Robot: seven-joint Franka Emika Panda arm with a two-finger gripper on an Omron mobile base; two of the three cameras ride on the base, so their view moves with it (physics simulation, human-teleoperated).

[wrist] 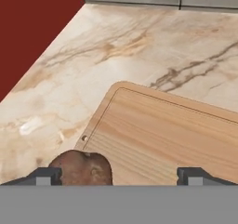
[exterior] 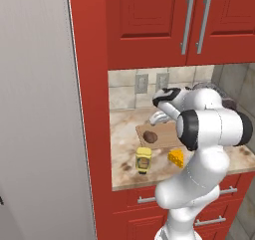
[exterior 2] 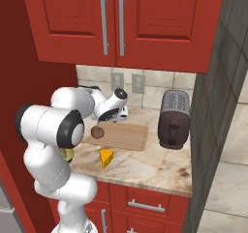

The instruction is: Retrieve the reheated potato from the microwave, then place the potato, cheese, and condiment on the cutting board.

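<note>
Stood spread wide, claw (wrist: 119, 175), tips well apart and gripping nothing, just above the cutting board (wrist: 176, 135). Sat free at the board's left end, by its corner with the small hole: potato (wrist: 82, 168), next to the left fingertip (wrist: 44, 175); contact with that tip could not be told. Lay flat on the marble counter (exterior: 122, 134), board (exterior: 167, 133) near the back wall, potato (exterior: 150, 137) on its left part. Stood upright near the counter's front edge, in front of the board and off it: yellow condiment bottle (exterior: 143, 160). Rested beside it, nearer the board's front edge: cheese wedge (exterior: 176, 157), also off the board. Stood at the board's right end, toward the counter's right side: dark toaster (exterior 2: 173, 119). Hung above, red cabinets (exterior 2: 116, 19) with long metal handles.
</note>
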